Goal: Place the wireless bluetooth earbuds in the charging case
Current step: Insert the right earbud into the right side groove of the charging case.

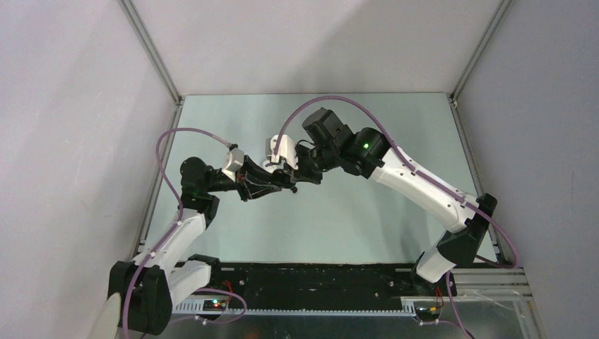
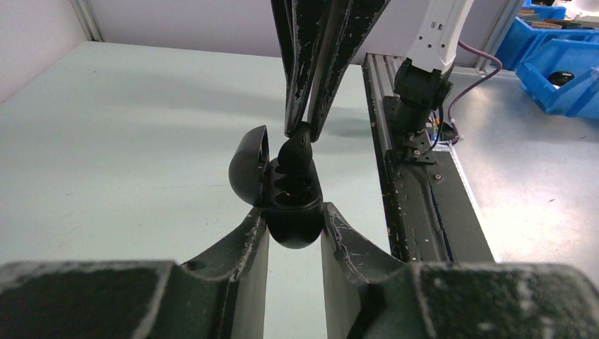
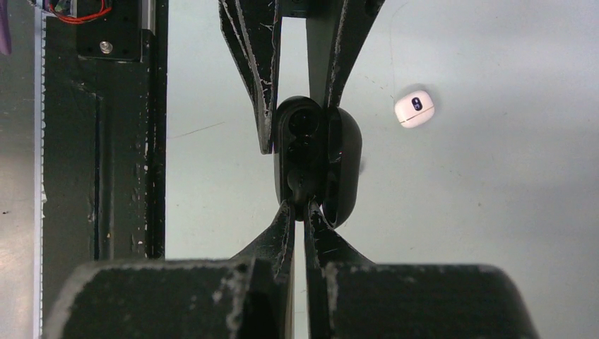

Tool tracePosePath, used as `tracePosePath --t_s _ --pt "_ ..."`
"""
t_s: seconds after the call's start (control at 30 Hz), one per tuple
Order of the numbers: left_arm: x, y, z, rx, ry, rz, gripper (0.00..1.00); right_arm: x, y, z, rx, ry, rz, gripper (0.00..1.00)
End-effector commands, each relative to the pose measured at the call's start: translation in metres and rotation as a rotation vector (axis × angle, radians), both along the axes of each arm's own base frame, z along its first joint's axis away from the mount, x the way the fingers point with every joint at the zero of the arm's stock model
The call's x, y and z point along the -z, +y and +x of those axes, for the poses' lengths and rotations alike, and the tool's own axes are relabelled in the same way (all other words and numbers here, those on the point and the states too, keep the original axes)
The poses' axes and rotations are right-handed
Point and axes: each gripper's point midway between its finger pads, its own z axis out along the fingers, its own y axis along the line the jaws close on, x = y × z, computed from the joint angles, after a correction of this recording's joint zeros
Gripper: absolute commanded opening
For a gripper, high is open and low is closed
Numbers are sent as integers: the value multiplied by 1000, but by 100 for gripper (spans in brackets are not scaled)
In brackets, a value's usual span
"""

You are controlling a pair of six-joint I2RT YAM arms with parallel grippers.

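My left gripper point(image 2: 294, 212) is shut on the base of a black charging case point(image 2: 291, 229), held above the table with its lid point(image 2: 248, 166) swung open to the left. My right gripper point(image 3: 305, 206) is shut on a black earbud point(image 2: 297, 148), coming down from above. The earbud's lower end sits at the far socket of the case. The near socket point(image 2: 286, 200) looks dark and I cannot tell if it is filled. In the top view both grippers meet at mid-table point(image 1: 286, 178). The other earbuds are out of view.
A small white rounded item with a dark mark point(image 3: 414, 109) lies on the table below, right of the case; I cannot tell if it is a case or an earbud. The black base rail point(image 2: 417, 205) runs along the near edge. Blue bins point(image 2: 558, 67) stand off the table.
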Motion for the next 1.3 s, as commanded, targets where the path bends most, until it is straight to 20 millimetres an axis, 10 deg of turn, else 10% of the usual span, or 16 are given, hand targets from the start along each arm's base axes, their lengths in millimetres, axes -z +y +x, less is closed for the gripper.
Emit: tracePosePath --t_s 0.0,1.27 --pt "-5 2 2 -27 -25 -14 0 -11 1 -12 -32 9 41 0" --pt "-4 2 3 -27 -16 -12 0 -6 -10 -11 -22 38 16 0"
